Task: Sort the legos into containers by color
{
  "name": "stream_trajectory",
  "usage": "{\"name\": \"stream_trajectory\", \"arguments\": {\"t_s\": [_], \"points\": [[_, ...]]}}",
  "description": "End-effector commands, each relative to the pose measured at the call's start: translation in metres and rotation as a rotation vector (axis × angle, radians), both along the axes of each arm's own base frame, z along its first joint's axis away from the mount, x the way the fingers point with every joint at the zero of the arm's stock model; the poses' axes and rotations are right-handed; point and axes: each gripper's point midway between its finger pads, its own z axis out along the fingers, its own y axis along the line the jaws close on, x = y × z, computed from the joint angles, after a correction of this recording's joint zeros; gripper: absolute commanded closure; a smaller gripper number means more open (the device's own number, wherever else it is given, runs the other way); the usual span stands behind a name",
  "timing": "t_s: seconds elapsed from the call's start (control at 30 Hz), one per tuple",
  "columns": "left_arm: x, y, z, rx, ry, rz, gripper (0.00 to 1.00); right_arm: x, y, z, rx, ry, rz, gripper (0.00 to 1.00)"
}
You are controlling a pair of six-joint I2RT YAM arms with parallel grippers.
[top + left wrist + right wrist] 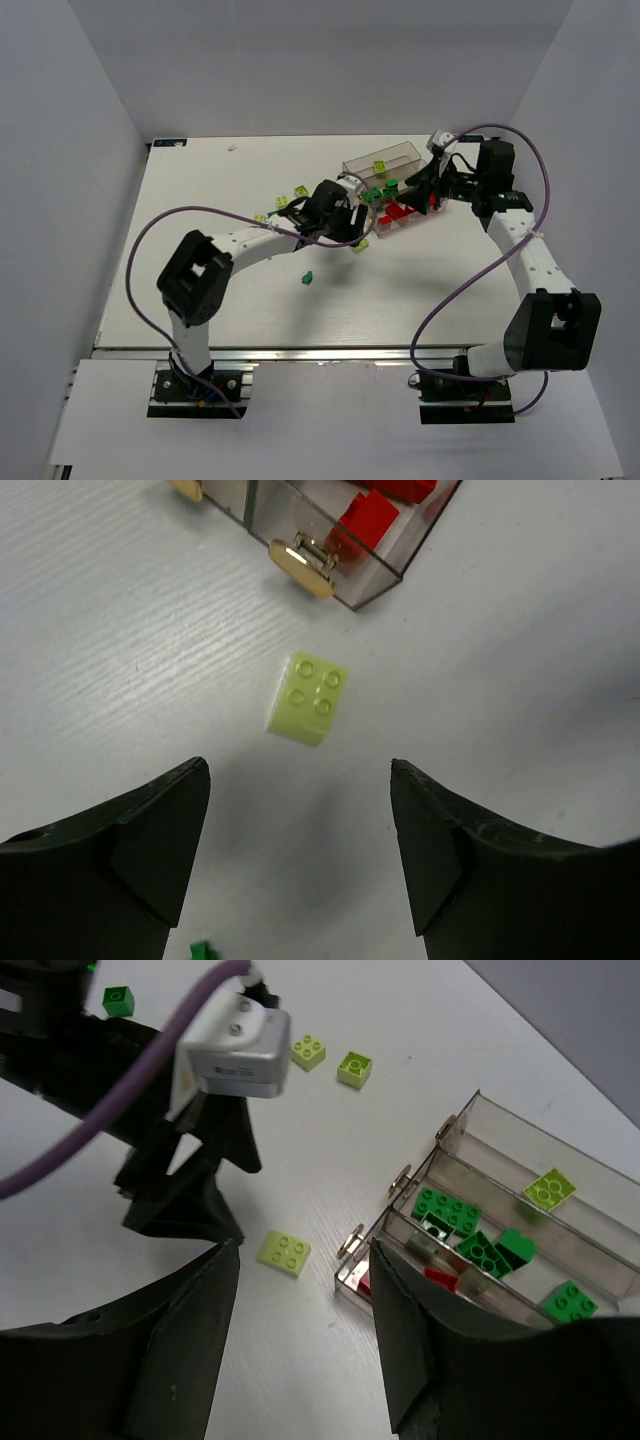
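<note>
The containers (396, 153) are three joined clear bins at the back middle of the table. In the right wrist view the far bin holds a yellow-green lego (549, 1188), the middle bin dark green legos (447, 1210), and the near bin red legos (440, 1278). A pale yellow-green lego (308, 698) lies on the table just off the bins' near corner. My left gripper (300, 765) hangs open over the table just short of it, with nothing between the fingers. My right gripper (305, 1244) is open and empty above the bins' near end.
Loose yellow-green legos (300, 190) lie left of the bins, two of them (308, 1052) close together. One green lego (308, 277) sits mid-table. The left arm's wrist camera (235, 1050) and cable cross close in front of the right gripper.
</note>
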Motion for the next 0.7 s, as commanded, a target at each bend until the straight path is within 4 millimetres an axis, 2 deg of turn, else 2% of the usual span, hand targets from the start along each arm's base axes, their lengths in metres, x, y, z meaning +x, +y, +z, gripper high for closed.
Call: {"name": "stream_trajectory", "arguments": {"t_s": [0.0,0.03,0.07,0.13,0.17,0.2,0.37,0.4,0.43,0.5,0.67], "points": [[0.006,-0.011,-0.009,0.100,0.008,-0.106,0.18,-0.014,-0.009,-0.006,-0.004,0.049,0.014,0.40],[0.005,-0.012,-0.016,0.130,0.019,-0.125,0.18,-0.015,-0.011,-0.006,-0.001,0.054,0.009,0.40],[0.011,-0.018,-0.012,0.130,0.005,-0.132,0.17,-0.016,-0.013,-0.004,0.005,0.048,0.006,0.40],[0.014,-0.020,-0.032,0.172,0.024,-0.143,0.17,-0.014,-0.013,-0.001,0.015,0.048,-0.003,0.40],[0.018,-0.024,-0.022,0.159,0.005,-0.144,0.17,-0.010,-0.023,0.002,0.023,0.050,-0.031,0.40],[0.018,-0.026,-0.040,0.180,0.030,-0.150,0.17,-0.007,-0.026,0.006,0.038,0.053,-0.045,0.40],[0.022,-0.042,-0.047,0.178,0.015,-0.176,0.18,0.004,-0.037,0.014,0.072,0.055,-0.087,0.40],[0.024,-0.047,-0.044,0.178,0.003,-0.181,0.18,0.006,-0.041,0.015,0.081,0.059,-0.098,0.40],[0.022,-0.049,-0.052,0.202,0.011,-0.190,0.18,0.008,-0.043,0.016,0.095,0.069,-0.107,0.40],[0.024,-0.054,-0.052,0.209,0.008,-0.199,0.18,0.010,-0.045,0.016,0.106,0.077,-0.112,0.40],[0.025,-0.050,-0.069,0.277,0.002,-0.182,0.21,0.011,-0.050,0.015,0.116,0.086,-0.131,0.39]]}}
